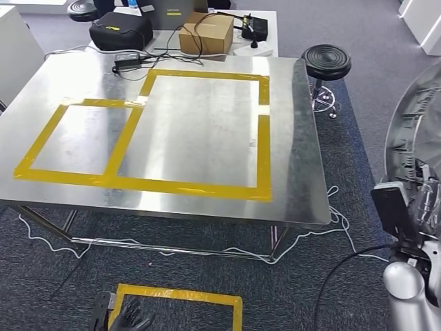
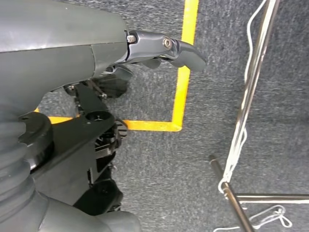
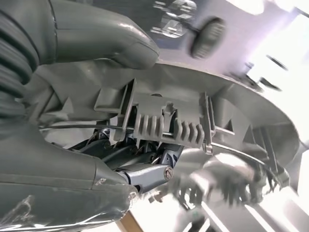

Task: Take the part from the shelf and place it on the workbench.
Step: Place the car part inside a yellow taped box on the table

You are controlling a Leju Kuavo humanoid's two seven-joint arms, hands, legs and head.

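Two hands show. The right hand (image 3: 109,145) is clamped on the part (image 1: 416,131), a big curved grey plastic piece with ribs and clips on its inner face; in the head view the part fills the right edge of the frame, beside the bench (image 1: 171,124) and not on it. The right wrist view shows the thumb over the part's rim and darker fingers under it. The left hand (image 1: 127,318) hangs at the bottom left of the head view over the carpet, holding nothing, its fingers loosely apart, next to a yellow tape frame (image 1: 176,298) on the floor. The steel bench takes the centre and upper left, marked with yellow tape rectangles (image 1: 262,138). A box (image 1: 207,33) and a black bag (image 1: 120,31) sit on the table behind it; a stool (image 1: 326,62) stands at upper right.
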